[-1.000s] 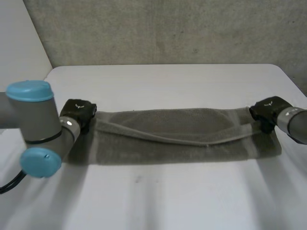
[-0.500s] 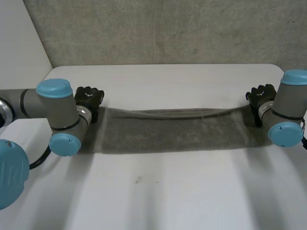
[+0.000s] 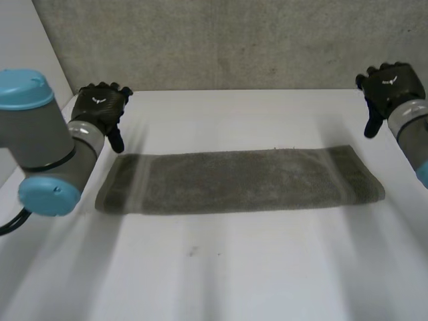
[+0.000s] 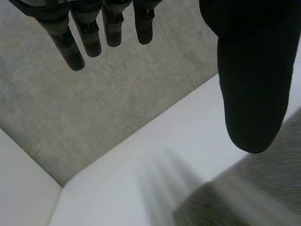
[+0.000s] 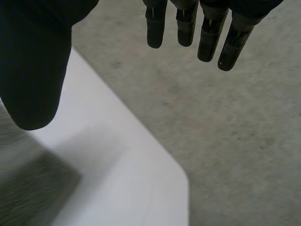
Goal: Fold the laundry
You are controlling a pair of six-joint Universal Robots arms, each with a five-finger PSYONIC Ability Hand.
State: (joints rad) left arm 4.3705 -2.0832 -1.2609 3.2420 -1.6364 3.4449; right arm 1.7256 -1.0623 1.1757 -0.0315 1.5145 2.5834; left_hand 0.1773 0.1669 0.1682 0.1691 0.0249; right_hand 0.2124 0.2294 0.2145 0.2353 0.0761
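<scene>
So the towel [image 3: 241,180] is a dark grey-green terry one, folded into a long narrow strip. It lies flat across the middle of the white table [image 3: 234,267], one short end toward each arm, and the edges look pretty even. The left hand [image 3: 99,107] is up off the towel's left end, on the far side. It's not touching the towel, its fingers are straight and well apart from the thumb, and it's holding nothing. The right hand [image 3: 388,83] is the same deal past the right end: loose, spread, empty.
</scene>
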